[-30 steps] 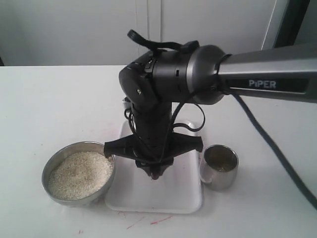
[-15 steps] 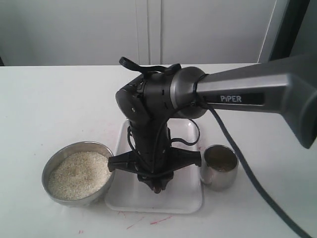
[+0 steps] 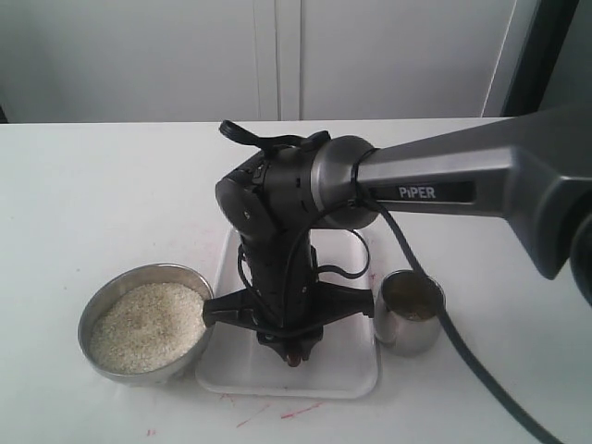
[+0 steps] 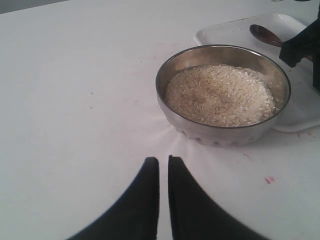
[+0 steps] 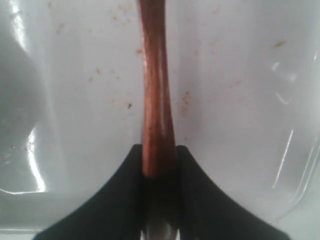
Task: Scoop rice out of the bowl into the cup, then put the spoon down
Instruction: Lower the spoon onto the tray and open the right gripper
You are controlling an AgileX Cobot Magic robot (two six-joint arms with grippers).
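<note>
Right gripper (image 5: 160, 152) clamped on handle of slender reddish-brown wooden spoon (image 5: 156, 95), over white rectangular tray (image 3: 347, 370) | left gripper (image 4: 163, 167) slightly open, empty, near round steel bowl (image 4: 220, 135) of off-white rice (image 4: 217, 95) | small steel cup (image 3: 412, 319) just beside tray

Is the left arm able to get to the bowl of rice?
Probably yes. The bowl lies just ahead of its slightly open jaws, with only bare table between. The right arm hangs over the tray, off to the side.
</note>
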